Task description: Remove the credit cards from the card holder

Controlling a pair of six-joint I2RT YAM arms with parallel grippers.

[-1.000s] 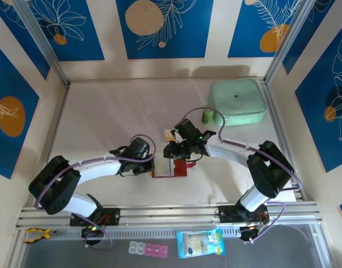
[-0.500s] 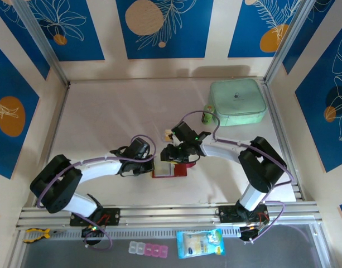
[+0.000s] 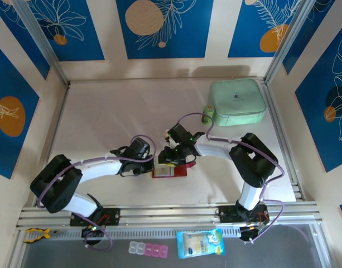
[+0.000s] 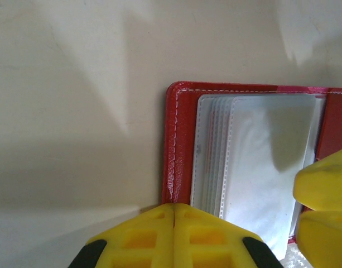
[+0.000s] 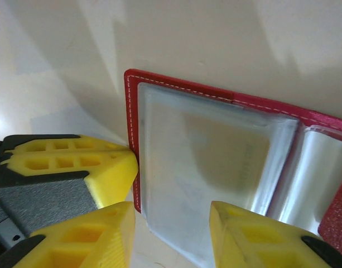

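Card holder (image 3: 181, 171): lies open on the surface (image 3: 104, 123), front-centre between the arms, with its clear sleeves (image 4: 260, 162) facing up.
Left gripper (image 4: 173, 215): we see it fully closed, tips at the holder's red corner.
Right gripper (image 5: 172, 215): partly open, straddling a sleeve; we see nothing held.

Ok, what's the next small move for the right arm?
Probably lower the right gripper and close on the top clear sleeve: its jaws stand open astride it, and the shut left gripper sits at a corner of the card holder.
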